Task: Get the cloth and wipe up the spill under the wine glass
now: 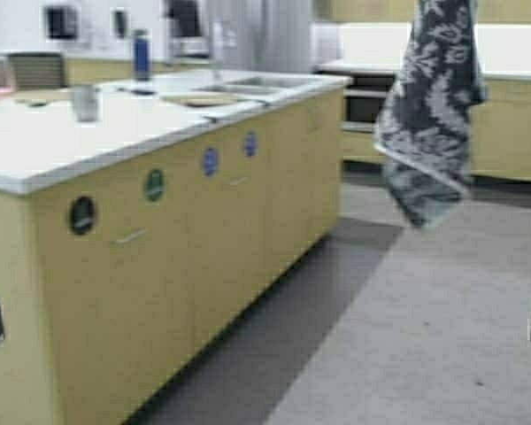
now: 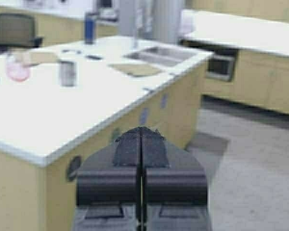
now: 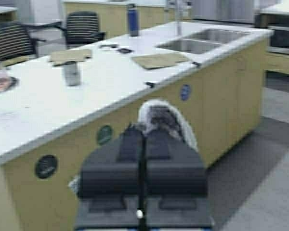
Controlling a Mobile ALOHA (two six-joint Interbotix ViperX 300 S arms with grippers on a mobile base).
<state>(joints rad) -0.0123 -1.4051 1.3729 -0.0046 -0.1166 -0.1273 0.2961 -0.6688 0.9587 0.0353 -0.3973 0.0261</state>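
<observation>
While the right gripper (image 3: 142,139) pinches the cloth (image 1: 429,115) hanging right of the counter (image 1: 35,142) and the left gripper (image 2: 140,144) sits empty and closed, approach the far-left wine glass (image 2: 17,67) slowly, keeping the towel from swinging.

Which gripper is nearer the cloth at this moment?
Right. The right gripper is shut on the cloth, a bit of fabric showing past its jaws. The left gripper is shut and empty, facing the island counter, apart from the cloth.
</observation>
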